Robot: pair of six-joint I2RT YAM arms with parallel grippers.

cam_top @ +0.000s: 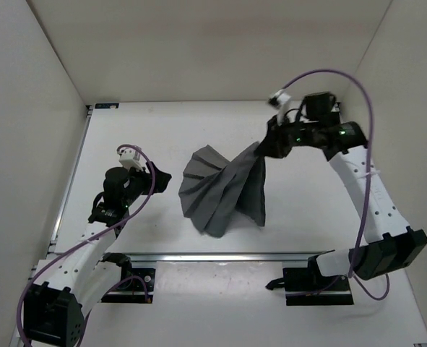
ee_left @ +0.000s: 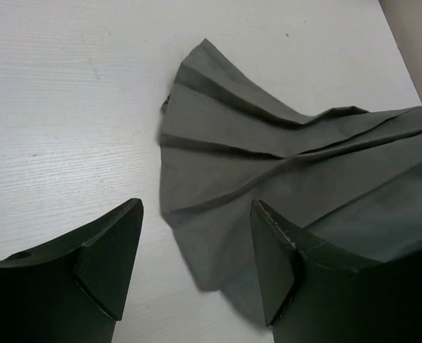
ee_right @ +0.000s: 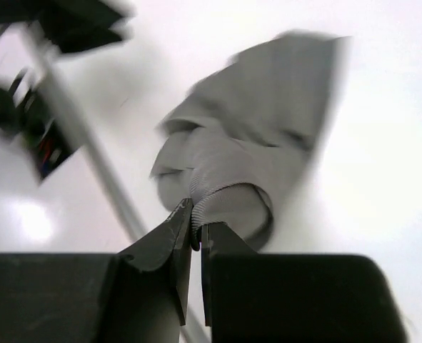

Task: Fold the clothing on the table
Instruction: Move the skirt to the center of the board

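The clothing [cam_top: 220,189], a dark grey pleated skirt, lies bunched in the middle of the white table [cam_top: 141,130]. Its right part is pulled up off the surface. My right gripper [cam_top: 266,147] is shut on the ribbed waistband [ee_right: 225,196], which curls over the closed fingertips of the right gripper [ee_right: 196,230]. My left gripper [cam_top: 160,181] hovers just left of the skirt. In the left wrist view the left gripper [ee_left: 196,246] stands open, and the pleated hem [ee_left: 225,179] spreads ahead of it, with a corner of cloth between the two fingers and apart from both.
A metal rail [cam_top: 220,256] runs along the table's near edge by the arm bases, and another rail [cam_top: 70,181] runs along the left side. White walls close in the back and both sides. Purple cables loop from both arms.
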